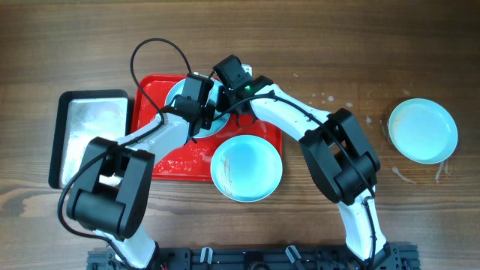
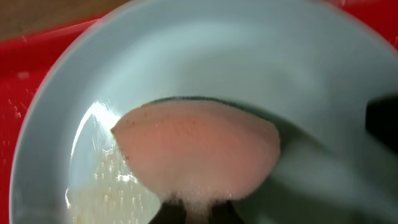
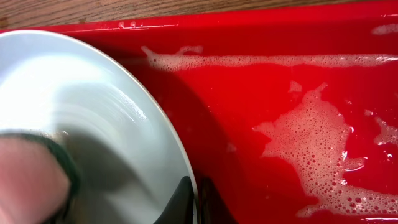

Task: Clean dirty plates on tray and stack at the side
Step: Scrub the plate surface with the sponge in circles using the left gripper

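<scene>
Scrubbing plate point(image 2: 249, 56), sponge point(image 2: 199, 149) clenched in left end effector point(image 1: 201, 109), rim pinched in right end effector point(image 3: 189, 200); press flat, overlap strokes.

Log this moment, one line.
step: scrub | left gripper: shut on sponge, on plate | right gripper: pinching plate rim | tray: foamy
</scene>
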### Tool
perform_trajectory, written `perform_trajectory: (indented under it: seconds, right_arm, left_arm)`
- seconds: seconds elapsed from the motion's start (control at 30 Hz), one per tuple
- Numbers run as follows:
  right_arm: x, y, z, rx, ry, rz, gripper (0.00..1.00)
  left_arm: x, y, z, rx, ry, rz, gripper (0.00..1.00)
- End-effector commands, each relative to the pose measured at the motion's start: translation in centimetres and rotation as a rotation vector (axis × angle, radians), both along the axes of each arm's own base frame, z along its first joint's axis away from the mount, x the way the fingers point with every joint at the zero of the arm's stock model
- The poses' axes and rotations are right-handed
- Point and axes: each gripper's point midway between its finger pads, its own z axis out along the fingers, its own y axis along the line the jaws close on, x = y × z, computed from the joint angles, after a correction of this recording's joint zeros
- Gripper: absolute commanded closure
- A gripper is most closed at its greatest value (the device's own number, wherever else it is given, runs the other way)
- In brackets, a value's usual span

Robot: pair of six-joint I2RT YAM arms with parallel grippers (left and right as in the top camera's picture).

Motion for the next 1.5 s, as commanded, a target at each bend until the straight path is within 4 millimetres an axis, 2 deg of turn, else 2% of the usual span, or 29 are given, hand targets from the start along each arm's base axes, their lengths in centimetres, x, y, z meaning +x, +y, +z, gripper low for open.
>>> perform_trajectory:
  seconds: [0.0,0.1,0.2,0.3,0.37,0.5,0.67,0.8,1.03,1.1,1.17,1.27,1.37,1.43,1.47]
  right_arm:
    - [-2.2,0.0,-3.3,-0.045,0.072,0.017,0.96]
    - [-2.2,0.0,-3.3,-0.045,0.071,0.018,0.96]
    - [-2.1,0.0,-3.3,-0.043,0.069,0.018,0.96]
    - [-2.1,0.0,-3.3,-0.043,0.069,0.019,0.96]
    - [-2.1,0.0,-3.3,-0.043,0.069,0.019,0.96]
    - [-2.1,0.0,-3.3,-0.043,0.068,0.020,0.96]
    - [-2.1,0.0,-3.3,-0.044,0.068,0.023,0.96]
    - [-2.1,0.1,-3.3,-0.044,0.068,0.022,0.96]
    - [-2.2,0.1,-3.3,-0.041,0.071,0.030,0.96]
    - [-2.2,0.1,-3.3,-0.042,0.070,0.033,0.96]
    - [-2.2,0.1,-3.3,-0.042,0.070,0.033,0.96]
    - [-2.2,0.1,-3.3,-0.044,0.068,0.039,0.96]
    - [-2.2,0.1,-3.3,-0.044,0.068,0.039,0.96]
    - [-2.2,0.1,-3.3,-0.044,0.068,0.039,0.96]
    - [-2.2,0.1,-3.3,-0.044,0.068,0.039,0.95]
  left_arm:
    - [-2.6,-3.3,-5.2,-0.100,0.105,-0.038,0.96]
    - [-1.5,-2.4,-4.7,-0.074,0.047,0.025,0.96]
    - [-0.9,0.1,-4.4,-0.037,0.006,0.201,0.96]
    - [-0.9,1.6,-4.6,-0.071,0.014,0.312,0.96]
    - [-1.7,2.6,-5.3,-0.129,0.074,0.396,0.96]
    - [-4.7,3.1,-6.9,-0.346,0.314,0.497,0.96]
    - [-5.8,2.1,-5.7,-0.685,0.498,0.516,0.96]
    - [-4.6,1.0,-3.4,-0.880,0.529,0.466,0.96]
    - [-1.5,-2.6,0.2,-0.927,0.478,0.303,0.96]
    - [-0.6,-2.7,0.5,-0.894,0.442,0.299,0.96]
    - [0.4,-1.2,-0.3,-0.799,0.380,0.356,0.96]
    - [1.4,3.7,-2.2,-0.551,0.256,0.515,0.96]
    - [2.0,7.6,-2.5,-0.367,0.151,0.621,0.96]
    - [2.5,10.7,-2.1,-0.228,0.057,0.698,0.96]
    - [2.7,11.1,-1.9,-0.208,0.035,0.709,0.96]
